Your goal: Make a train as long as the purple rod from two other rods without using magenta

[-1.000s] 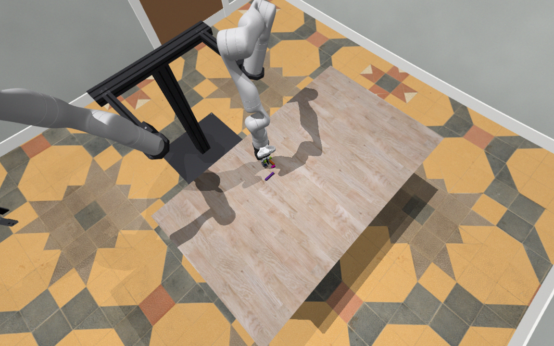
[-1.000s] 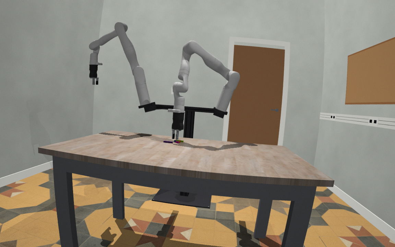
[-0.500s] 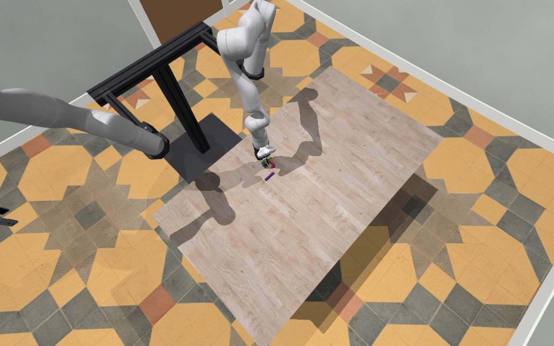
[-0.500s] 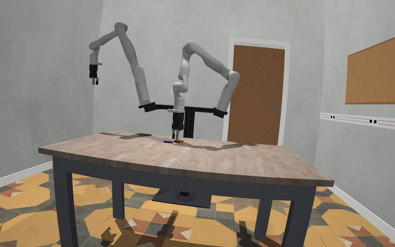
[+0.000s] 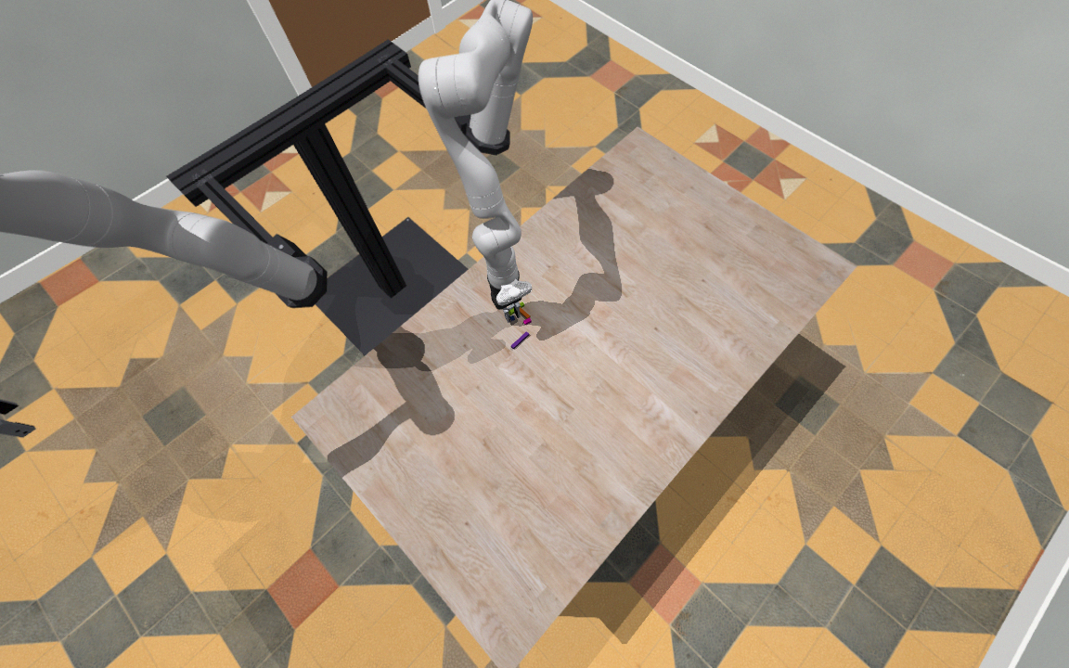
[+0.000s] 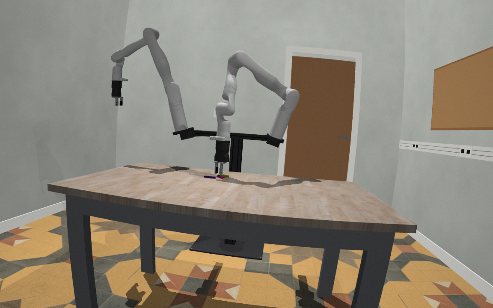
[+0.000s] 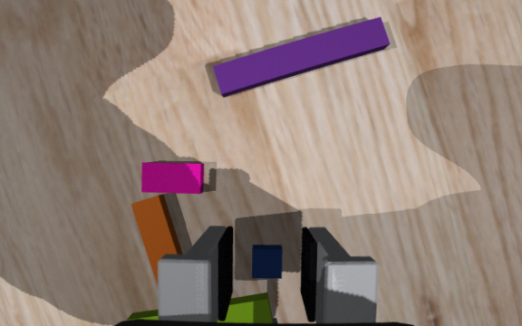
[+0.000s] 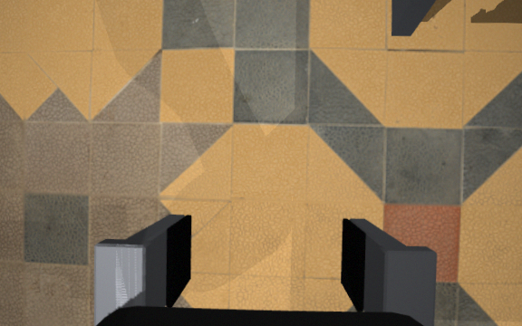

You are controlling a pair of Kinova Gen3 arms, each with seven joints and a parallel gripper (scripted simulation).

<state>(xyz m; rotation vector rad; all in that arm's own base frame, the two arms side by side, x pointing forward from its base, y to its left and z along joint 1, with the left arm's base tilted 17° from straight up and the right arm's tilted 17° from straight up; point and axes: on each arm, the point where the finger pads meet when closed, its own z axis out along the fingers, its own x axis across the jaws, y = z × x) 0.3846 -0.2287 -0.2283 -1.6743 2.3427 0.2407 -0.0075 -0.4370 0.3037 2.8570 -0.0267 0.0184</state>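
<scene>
The purple rod [image 7: 302, 56] [image 5: 520, 340] [image 6: 209, 176] lies flat, alone. My left gripper [image 7: 266, 260] [image 6: 218, 173] is part open just above the small blue rod [image 7: 266, 262], which lies between its fingers in the left wrist view, not gripped. The orange rod [image 7: 156, 231] [image 5: 524, 311] lies left of the fingers, partly covered by one. The lime rod [image 7: 249, 312] shows at the bottom edge, mostly hidden. No grey rod can be made out clearly. My right gripper [image 8: 265, 249] [image 5: 25, 417] [image 6: 118, 102] is wide open and empty, far off the table, above the floor.
The magenta rod [image 7: 172, 177] lies close to the orange rod's upper end, between it and the purple rod. The rods are near the edge of the wooden table [image 5: 605, 398] [image 6: 279, 199] beside the black arm stand [image 5: 347, 215]. Arm shadows cross the table.
</scene>
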